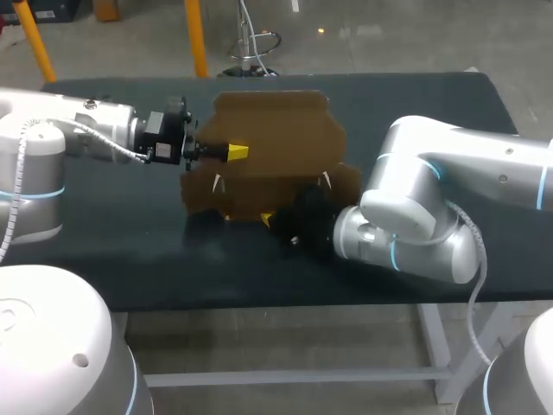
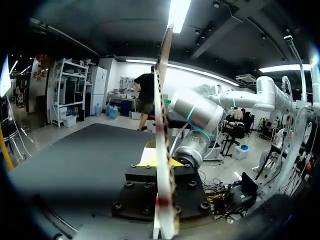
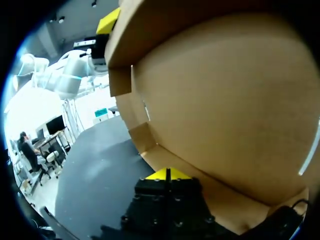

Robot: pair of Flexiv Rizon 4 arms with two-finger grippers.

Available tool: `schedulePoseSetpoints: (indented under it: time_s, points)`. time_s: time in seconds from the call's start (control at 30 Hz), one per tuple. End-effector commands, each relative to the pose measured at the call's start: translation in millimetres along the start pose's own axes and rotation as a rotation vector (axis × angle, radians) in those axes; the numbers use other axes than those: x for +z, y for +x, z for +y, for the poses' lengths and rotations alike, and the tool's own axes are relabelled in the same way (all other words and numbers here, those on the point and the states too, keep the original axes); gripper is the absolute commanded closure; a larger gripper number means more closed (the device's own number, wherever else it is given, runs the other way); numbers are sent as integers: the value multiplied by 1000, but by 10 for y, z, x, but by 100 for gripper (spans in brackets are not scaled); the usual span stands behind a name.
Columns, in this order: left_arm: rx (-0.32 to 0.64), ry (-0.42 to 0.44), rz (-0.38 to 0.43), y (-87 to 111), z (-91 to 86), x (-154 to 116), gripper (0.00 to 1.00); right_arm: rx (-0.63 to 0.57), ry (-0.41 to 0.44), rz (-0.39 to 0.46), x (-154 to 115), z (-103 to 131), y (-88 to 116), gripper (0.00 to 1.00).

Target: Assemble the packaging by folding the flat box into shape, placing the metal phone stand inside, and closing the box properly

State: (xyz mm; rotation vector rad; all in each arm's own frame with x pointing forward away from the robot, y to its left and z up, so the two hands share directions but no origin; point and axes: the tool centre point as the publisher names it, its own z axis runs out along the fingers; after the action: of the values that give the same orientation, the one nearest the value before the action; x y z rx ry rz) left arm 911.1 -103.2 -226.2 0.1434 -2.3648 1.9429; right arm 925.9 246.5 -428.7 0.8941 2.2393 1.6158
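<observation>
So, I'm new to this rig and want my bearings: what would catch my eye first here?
The big brown cardboard box, not yet folded into shape, spreads over the middle of the dark table. The left end effector clamps the box's left edge, with the sheet running edge-on between its yellow tips. The right end effector sits at the box's near edge.

Brn box (image 1: 276,147), blk table (image 1: 104,259), yel-tipped fingers (image 1: 237,152).
</observation>
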Motion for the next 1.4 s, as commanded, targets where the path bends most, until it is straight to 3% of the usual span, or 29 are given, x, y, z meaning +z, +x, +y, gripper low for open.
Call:
schedulePoseSetpoints:
  time_s: [0.03,0.9,1.4]
  points:
    - [-4,-2,5,-19,39,15,100,-2,-7,-84,54,-48,19,100]
    - [-11,-1,-5,-25,65,2,100,-2,-7,-84,54,-48,19,100]
    - [-11,-1,-5,-25,65,2,100,-26,-59,-19,-385,76,314,100]
